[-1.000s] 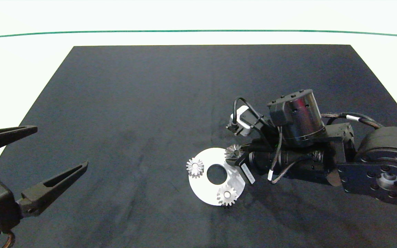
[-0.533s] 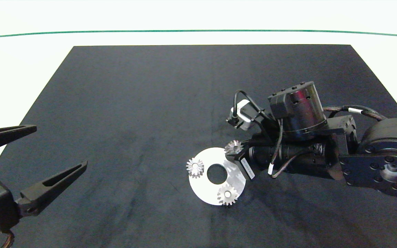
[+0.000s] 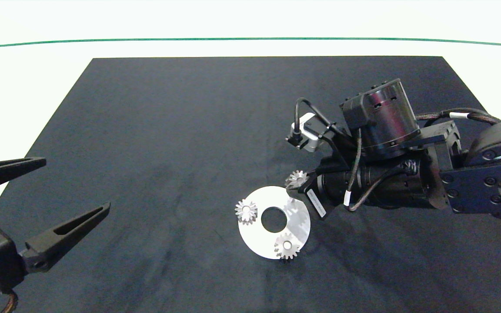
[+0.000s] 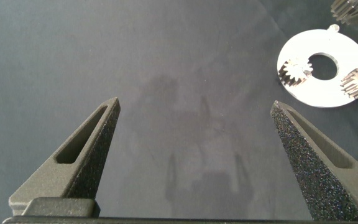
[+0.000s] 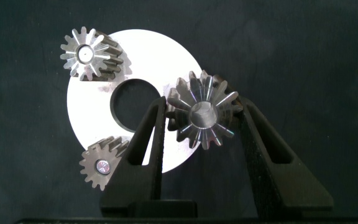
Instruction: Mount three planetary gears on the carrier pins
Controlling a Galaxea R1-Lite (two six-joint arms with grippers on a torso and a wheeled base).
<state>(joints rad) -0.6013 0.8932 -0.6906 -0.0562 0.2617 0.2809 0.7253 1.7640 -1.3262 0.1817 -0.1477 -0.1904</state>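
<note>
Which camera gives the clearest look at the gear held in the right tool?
The right wrist view: the held gear fills the gap between the right tool's fingers, above the white disc, teeth visible. The head view shows it small at the tool tip; the left wrist view catches only its edge.

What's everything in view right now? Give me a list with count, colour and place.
Mat: one, black, covering most of the white table.
Green line: one, across the far side of the table.
Disc: one, white, ring-shaped, on the mat right of centre.
Gears on the disc: two, silver; one at the disc's left edge, one at its near edge.
Third gear: one, silver, held above the disc's far right edge.
Bare pin: one, whitish, below the held gear.
Right gripper: shut on the third gear.
Left gripper: open, parked at the mat's left edge.
</note>
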